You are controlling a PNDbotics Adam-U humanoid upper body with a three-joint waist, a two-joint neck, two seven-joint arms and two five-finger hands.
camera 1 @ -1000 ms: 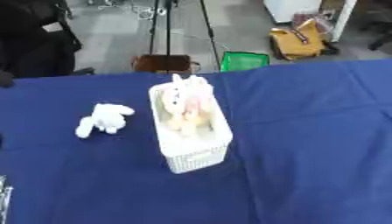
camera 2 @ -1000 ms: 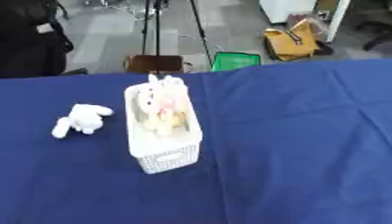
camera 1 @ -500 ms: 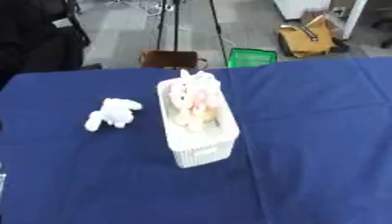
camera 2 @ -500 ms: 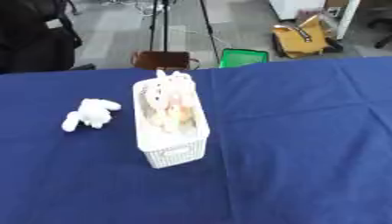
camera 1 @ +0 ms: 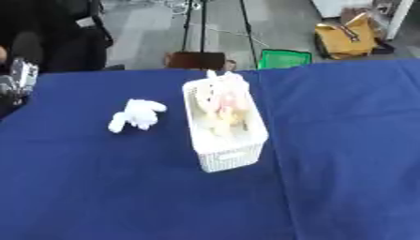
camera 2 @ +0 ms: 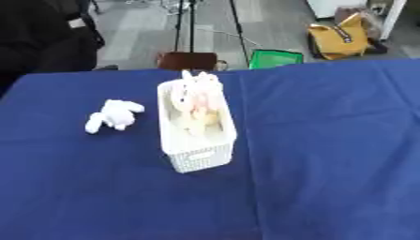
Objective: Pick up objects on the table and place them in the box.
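Observation:
A white slatted box [camera 1: 231, 149] stands near the middle of the blue table, its long side running away from me. Pale plush toys [camera 1: 222, 101] fill it, one poking above the far rim. A small white plush animal [camera 1: 136, 114] lies on the cloth just left of the box, apart from it. A black and silver piece of my left hand [camera 1: 19, 77] shows at the left edge of the left eye view, well away from the plush animal. My right hand is out of sight.
The blue cloth [camera 2: 328, 140] covers the whole table, with wide bare room right of and in front of the box. Beyond the far edge stand a tripod, a brown stool [camera 1: 195, 60], a green crate [camera 1: 285, 58] and a yellow bag [camera 1: 348, 38].
The whole picture has shifted, so the camera moved. The box and the white plush animal keep their places. My left hand now shows higher at the left edge.

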